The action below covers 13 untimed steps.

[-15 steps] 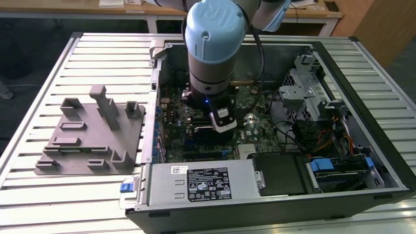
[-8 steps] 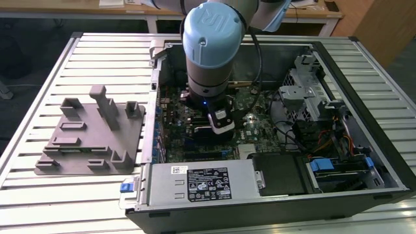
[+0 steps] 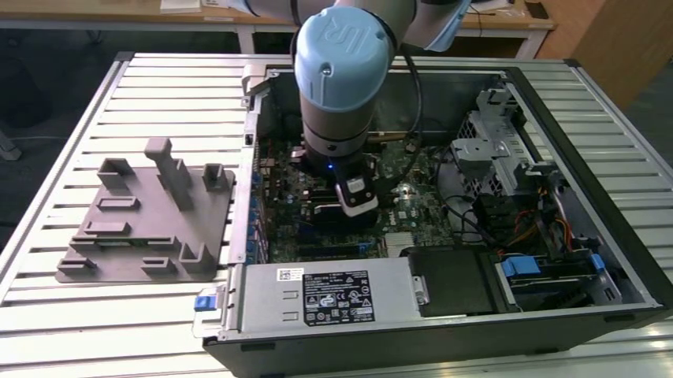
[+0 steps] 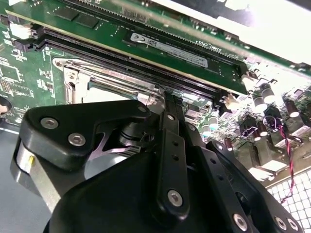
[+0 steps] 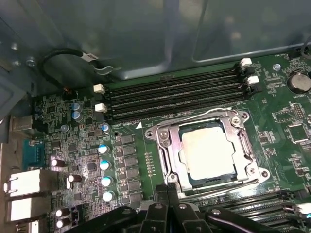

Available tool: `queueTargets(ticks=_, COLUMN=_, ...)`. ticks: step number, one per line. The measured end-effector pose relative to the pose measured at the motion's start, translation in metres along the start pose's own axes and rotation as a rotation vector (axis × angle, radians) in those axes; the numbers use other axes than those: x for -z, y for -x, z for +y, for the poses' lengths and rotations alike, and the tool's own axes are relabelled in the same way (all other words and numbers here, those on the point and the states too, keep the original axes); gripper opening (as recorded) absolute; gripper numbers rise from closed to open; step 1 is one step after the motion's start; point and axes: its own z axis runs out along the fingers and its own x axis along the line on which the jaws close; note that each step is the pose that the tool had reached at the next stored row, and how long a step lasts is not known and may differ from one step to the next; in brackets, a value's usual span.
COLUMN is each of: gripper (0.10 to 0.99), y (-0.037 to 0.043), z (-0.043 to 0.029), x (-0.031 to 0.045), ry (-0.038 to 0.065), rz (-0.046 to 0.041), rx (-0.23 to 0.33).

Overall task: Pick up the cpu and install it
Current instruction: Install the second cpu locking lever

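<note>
Your cpu (image 5: 210,151) sits flat inside its socket frame (image 5: 167,150) so it lines up, and your gripper (image 5: 169,190) hangs just beside it, jaws pinched together, holding nothing.

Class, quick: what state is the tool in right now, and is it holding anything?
Tool: shut, holding nothing; the cpu sits in the socket just beyond its tips.

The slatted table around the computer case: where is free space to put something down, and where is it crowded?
Bare slats lie on the slatted table beyond the grey tray, and in front of it. Inside the computer case it is crowded: the arm's tool hangs beside the cpu in its socket.
</note>
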Motion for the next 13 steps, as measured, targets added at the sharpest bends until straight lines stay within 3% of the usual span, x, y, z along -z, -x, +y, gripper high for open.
queueTargets(ticks=7, gripper=0.106, y=-0.0019, z=-0.0007, x=-0.0032, ry=0.000, rz=0.0001, rx=0.000)
queueTargets(ticks=13, gripper=0.106, y=-0.0019, z=0.0003, x=-0.0010, ry=0.000, rz=-0.0004, rx=0.000)
